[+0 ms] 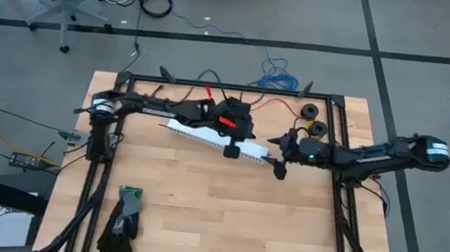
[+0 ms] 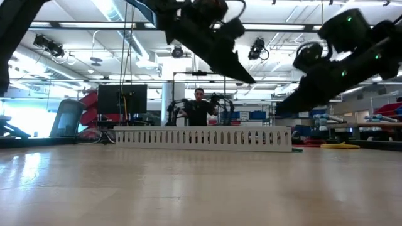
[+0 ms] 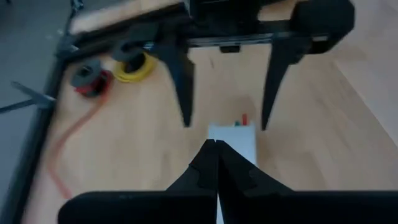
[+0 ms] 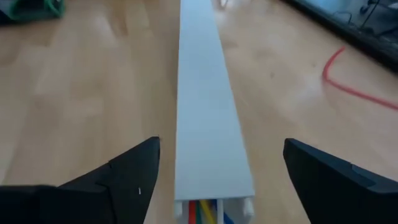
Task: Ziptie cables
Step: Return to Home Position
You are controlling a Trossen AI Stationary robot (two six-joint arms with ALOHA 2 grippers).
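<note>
Spread wide just off the near end of the white cable duct (image 4: 205, 93), the jaws of the right gripper (image 4: 221, 142) are released and hold nothing. The duct's lid is on. The cables (image 4: 204, 213) lie inside it, their coloured ends showing at that open end. Facing it, the left gripper (image 3: 215, 144) hangs above the duct, its jaws seemingly clenched tip to tip on nothing. Gloves (image 1: 120, 221) lie on the worktop (image 1: 214, 211), well apart from both.
</note>
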